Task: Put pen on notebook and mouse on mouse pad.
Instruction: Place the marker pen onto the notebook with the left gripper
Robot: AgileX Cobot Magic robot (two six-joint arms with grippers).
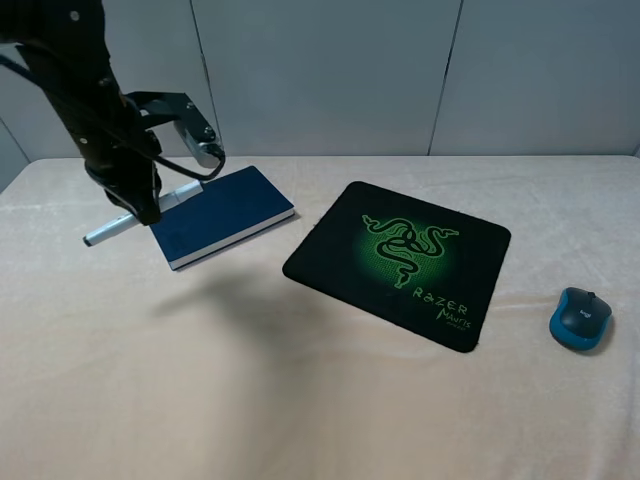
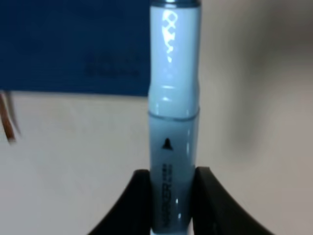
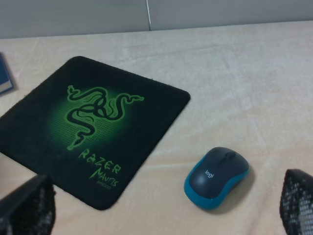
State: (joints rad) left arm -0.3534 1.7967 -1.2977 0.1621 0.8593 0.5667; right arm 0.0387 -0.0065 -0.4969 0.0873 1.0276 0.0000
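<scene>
My left gripper (image 1: 150, 205) is shut on the white pen (image 1: 120, 225) and holds it in the air over the left end of the navy notebook (image 1: 225, 215). In the left wrist view the pen (image 2: 173, 98) stands between the two black fingers (image 2: 139, 196), with the notebook (image 2: 73, 44) and its brown ribbon (image 2: 7, 117) below. The teal mouse (image 1: 581, 318) sits on the table to the right of the black Razer mouse pad (image 1: 400, 260). My right gripper (image 3: 166, 196) is open, above and short of the mouse (image 3: 216, 176); the mouse pad (image 3: 93, 127) lies beside it.
A cream cloth (image 1: 300, 400) covers the table, and a grey panel wall (image 1: 400, 70) runs behind it. The right arm does not show in the exterior high view. A corner of the notebook (image 3: 5, 78) shows in the right wrist view.
</scene>
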